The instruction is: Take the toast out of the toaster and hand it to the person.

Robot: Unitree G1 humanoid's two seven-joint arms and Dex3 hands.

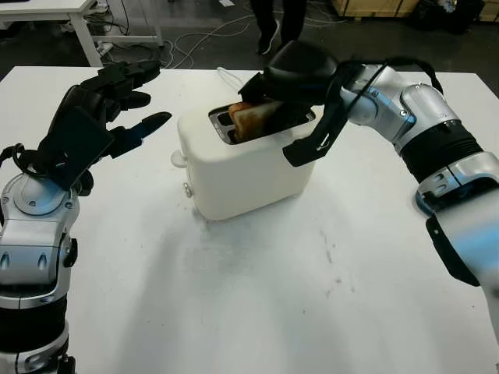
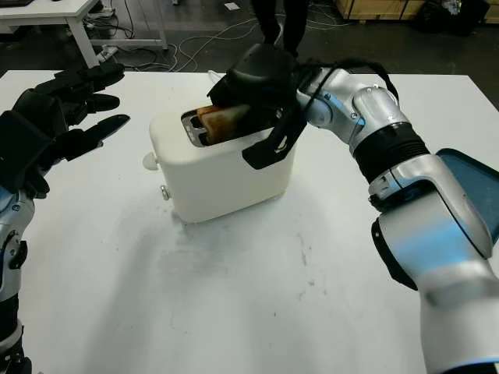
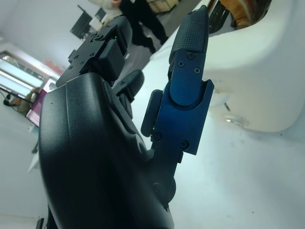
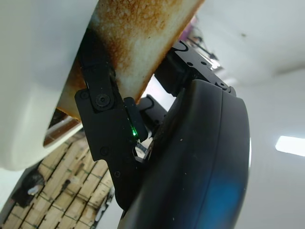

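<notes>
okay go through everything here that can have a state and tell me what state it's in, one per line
Toast: browned, standing partly out of the toaster slot, gripped by the right hand.
Toaster: upright on the white table, toast in one slot.
Right hand: over the toaster top, fingers closed on the toast.
Left hand: open, raised beside the toaster, holding nothing.
Person: standing beyond the table's far edge.

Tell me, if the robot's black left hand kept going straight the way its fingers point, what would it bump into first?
Probably the robot's own right hand, over the cream plastic toaster: the open left hand hovers beside it, fingers aimed slightly upward, past and above it, though depth is hard to judge.
</notes>
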